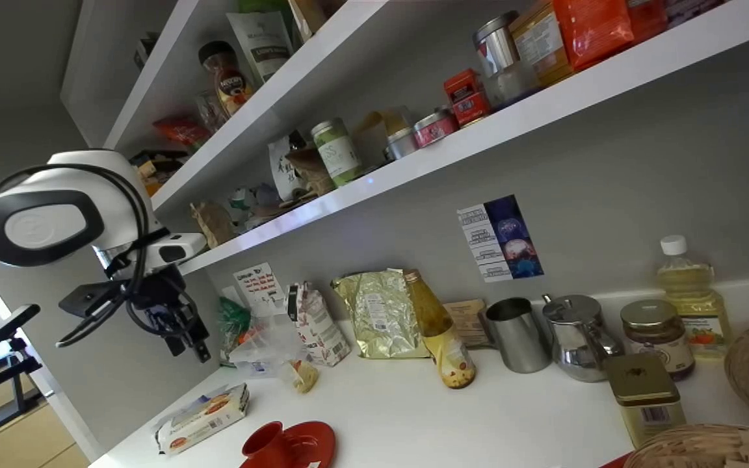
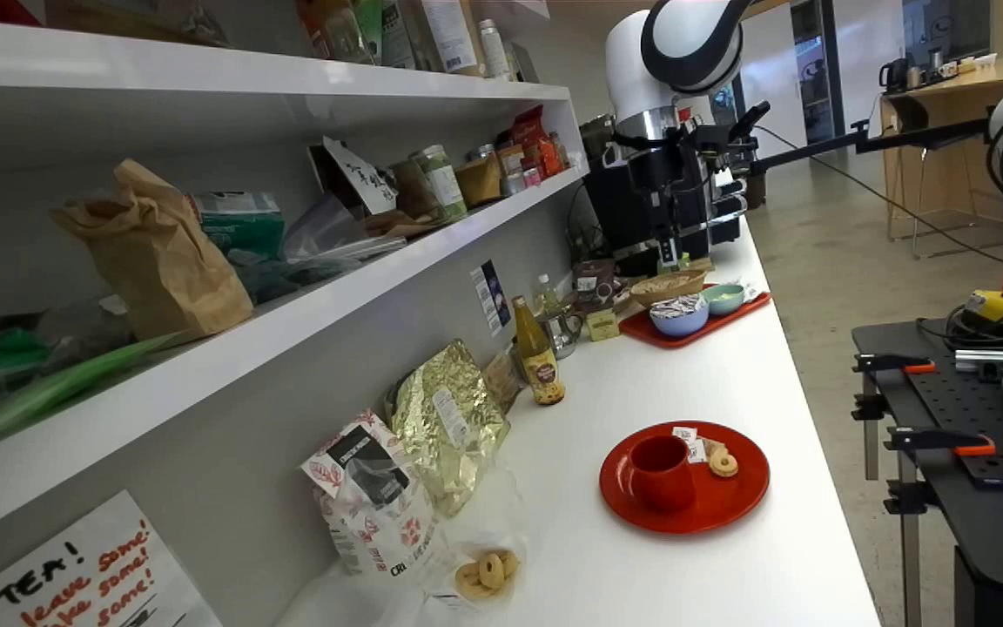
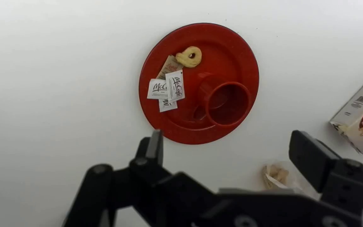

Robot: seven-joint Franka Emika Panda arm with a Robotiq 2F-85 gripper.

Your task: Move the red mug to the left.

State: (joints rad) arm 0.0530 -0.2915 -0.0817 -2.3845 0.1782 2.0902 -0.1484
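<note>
Zero progress imo: red mug [image 3: 224,101] sits on the plate [image 3: 194,135], empty jaws hang spread above the plate, so grab and leftward move both remain.

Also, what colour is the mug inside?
Red, like its outside. The mug shows best in the wrist view.

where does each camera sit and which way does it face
An exterior view: opposite the shelves, tilted, facing the back wall; arm and hand at left.
An exterior view: above the counter, looking along it; hand and arm at top, more arm at right.
Wrist view: on the arm's end, facing down at mug and plate; spread fingers at bottom.
Both exterior views share bottle, mug, arm, hand.
</note>
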